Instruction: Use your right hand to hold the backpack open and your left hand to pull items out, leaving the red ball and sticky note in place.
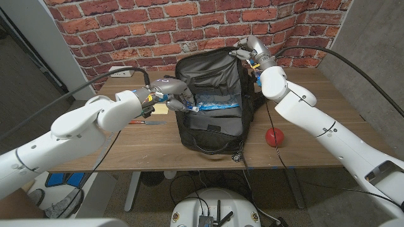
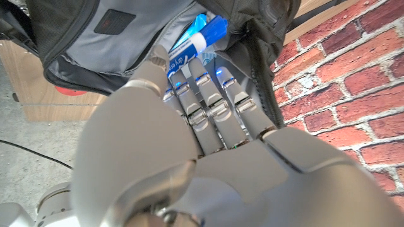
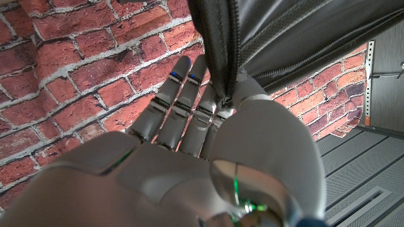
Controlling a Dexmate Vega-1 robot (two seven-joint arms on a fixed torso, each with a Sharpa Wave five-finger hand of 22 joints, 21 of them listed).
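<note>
A black backpack (image 1: pixel 214 120) stands open on the wooden table. My right hand (image 1: pixel 247 50) is raised at its far top corner and pinches the zippered rim (image 3: pixel 225 57) between thumb and fingers, holding the flap up. My left hand (image 1: pixel 169 94) is at the bag's left side, where its thumb and fingers (image 2: pixel 211 94) pinch a blue and white tube (image 2: pixel 197 39) that lies across the opening (image 1: pixel 218 104). A red ball (image 1: pixel 274 135) rests on the table to the right of the bag. A yellow sticky note (image 1: pixel 161 109) lies on the table under my left hand.
A red-handled knife (image 1: pixel 147 122) lies on the table left of the bag. A brick wall (image 1: pixel 158 31) with a white outlet (image 1: pixel 118 71) stands close behind the table. Black cables hang from both arms, one beside the red ball.
</note>
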